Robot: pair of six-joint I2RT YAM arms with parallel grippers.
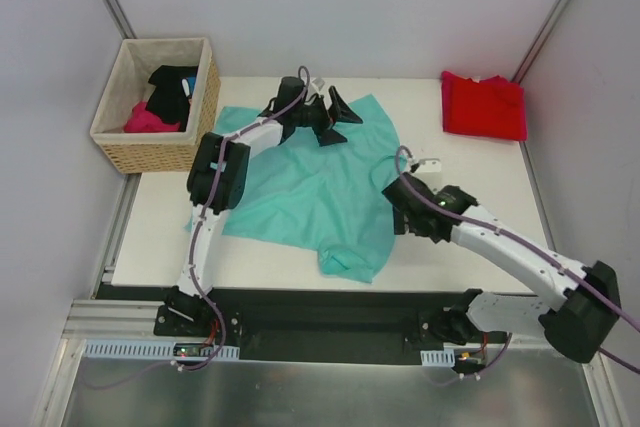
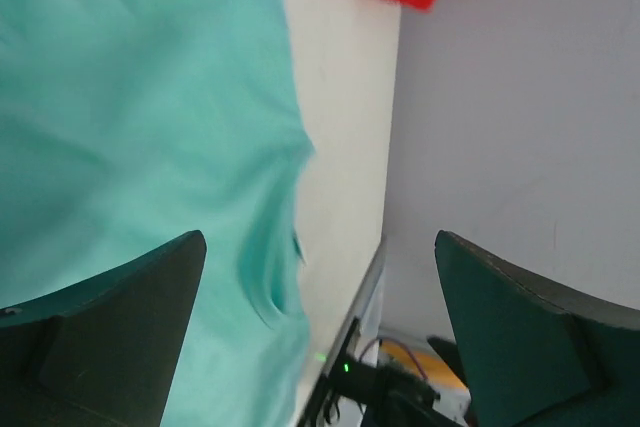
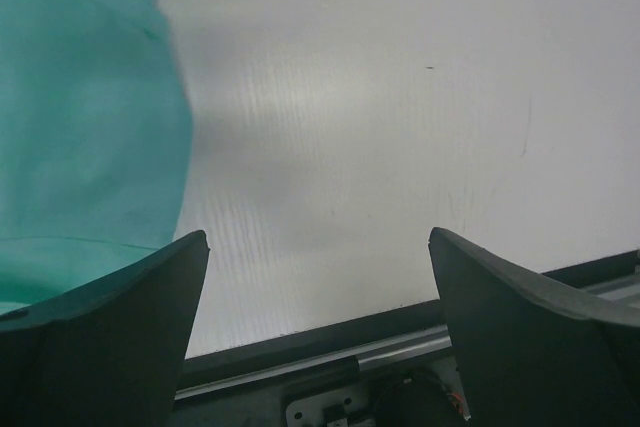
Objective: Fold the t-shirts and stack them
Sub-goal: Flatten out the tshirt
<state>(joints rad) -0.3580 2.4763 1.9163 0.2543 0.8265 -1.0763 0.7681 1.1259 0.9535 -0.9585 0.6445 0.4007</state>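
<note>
Near side: my right pincer (image 3: pixel 318 237) is spread and empty, beside the teal t-shirt (image 1: pixel 300 187), which lies rumpled and unfolded mid-counter (image 1: pixel 480 187). Farther: my left pincer (image 2: pixel 320 237) is spread, empty, over its far edge. Far right corner: red t-shirt (image 1: pixel 484 105) appears folded. Judged half done; teal fold and stacking outstanding.

White matte surface (image 1: pixel 480 197), rectangular; bare patches from 3 to 5 o'clock and along 12 o'clock edge. Centre through 9 o'clock: teal t-shirt (image 1: pixel 300 197) spread out, rumpled, one corner reaching toward 6 o'clock edge. At 1–2 o'clock corner: red t-shirt (image 1: pixel 484 107) folded into compact rectangle, well apart from teal one. At 10 o'clock corner: wicker basket (image 1: pixel 160 152); whether on surface or beside it, unclear.
</note>
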